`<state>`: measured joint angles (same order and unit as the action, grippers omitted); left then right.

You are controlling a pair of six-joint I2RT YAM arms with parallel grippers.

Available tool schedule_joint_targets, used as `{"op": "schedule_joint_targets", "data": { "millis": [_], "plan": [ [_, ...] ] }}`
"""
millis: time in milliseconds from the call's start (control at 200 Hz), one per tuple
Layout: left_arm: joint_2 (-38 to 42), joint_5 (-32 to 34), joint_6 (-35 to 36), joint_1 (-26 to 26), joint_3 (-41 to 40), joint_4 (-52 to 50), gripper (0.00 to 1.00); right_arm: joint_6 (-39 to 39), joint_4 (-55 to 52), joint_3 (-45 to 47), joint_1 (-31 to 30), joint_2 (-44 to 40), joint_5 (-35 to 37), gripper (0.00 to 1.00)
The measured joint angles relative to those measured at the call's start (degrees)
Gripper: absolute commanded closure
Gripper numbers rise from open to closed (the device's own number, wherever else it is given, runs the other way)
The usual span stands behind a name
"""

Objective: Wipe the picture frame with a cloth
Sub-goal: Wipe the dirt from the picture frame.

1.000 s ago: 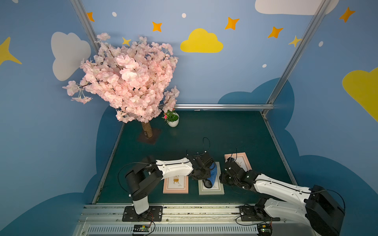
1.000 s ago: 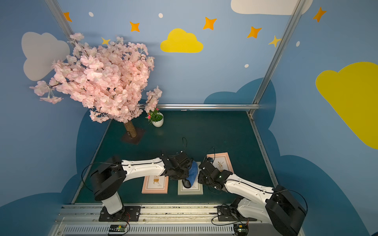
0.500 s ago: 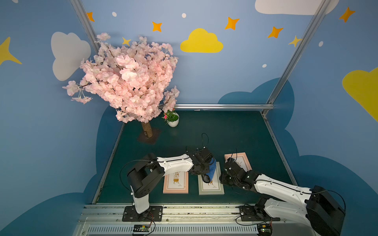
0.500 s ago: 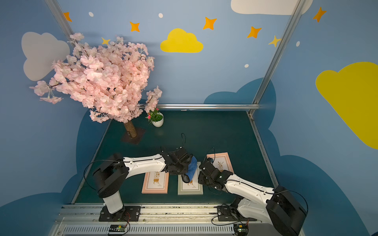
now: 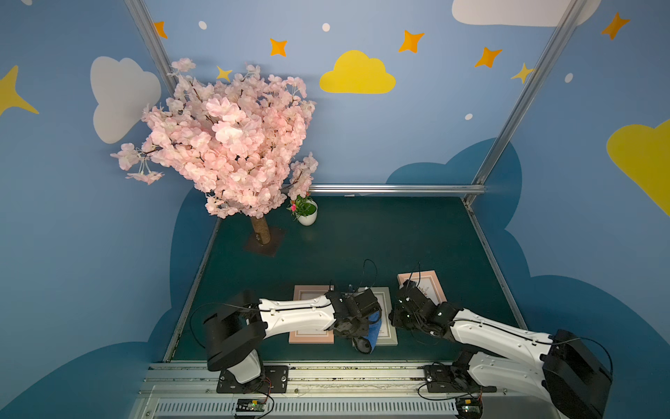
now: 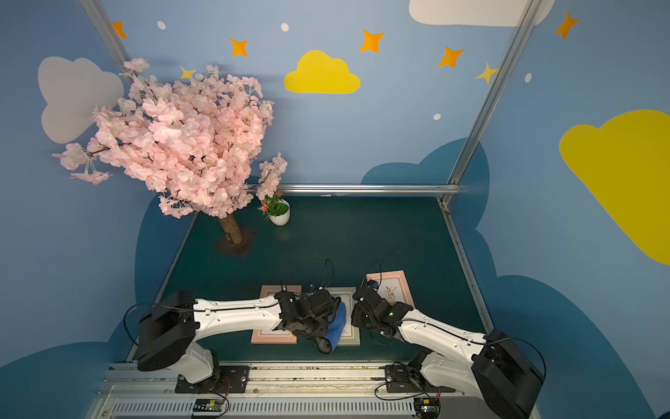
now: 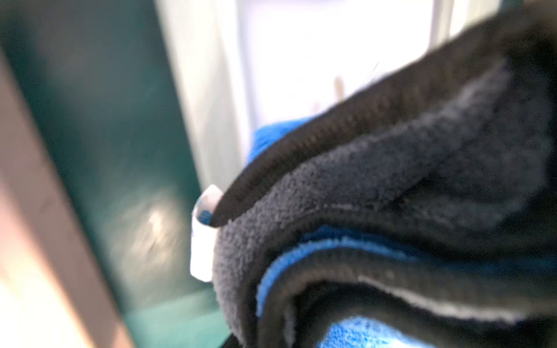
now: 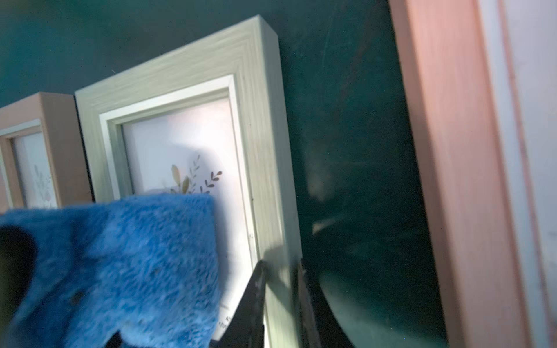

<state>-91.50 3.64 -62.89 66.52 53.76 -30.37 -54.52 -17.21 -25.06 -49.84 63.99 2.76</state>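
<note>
Near the desk's (image 5: 362, 239) front edge, cloth (image 5: 374, 326) over the pale frame (image 8: 259, 126).
Left gripper (image 5: 360, 332) is clamped on the bunched blue cloth, which hangs above the glass; right gripper (image 8: 280, 301) pinches that frame's side rail between its fingers.

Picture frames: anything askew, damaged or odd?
Only the right-hand pink frame: it lies rotated, while the left pink frame and pale green frame sit square, side by side. Nothing spilled or visibly damaged.

Blue cloth (image 8: 135, 265); pale-green woodgrain frame (image 8: 262, 135)
</note>
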Motion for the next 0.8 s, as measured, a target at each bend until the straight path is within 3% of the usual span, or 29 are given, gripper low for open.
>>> {"op": "schedule_joint_targets", "data": {
  "millis": [195,400,796],
  "plan": [
    [-0.2,0.7,-1.5,0.8,0.4,-1.1,0.97,0.1,-0.1,0.0,0.0,-0.1,-0.1,0.78],
    [-5.5,0.9,0.0,-0.3,5.9,-3.2,0.97,0.1,-0.4,0.0,0.0,-0.3,-0.3,0.78],
    [-10.1,0.5,6.3,-12.3,10.0,1.4,0.97,-0.2,0.9,2.1,-0.5,-2.7,-0.5,0.77]
  ]
}}
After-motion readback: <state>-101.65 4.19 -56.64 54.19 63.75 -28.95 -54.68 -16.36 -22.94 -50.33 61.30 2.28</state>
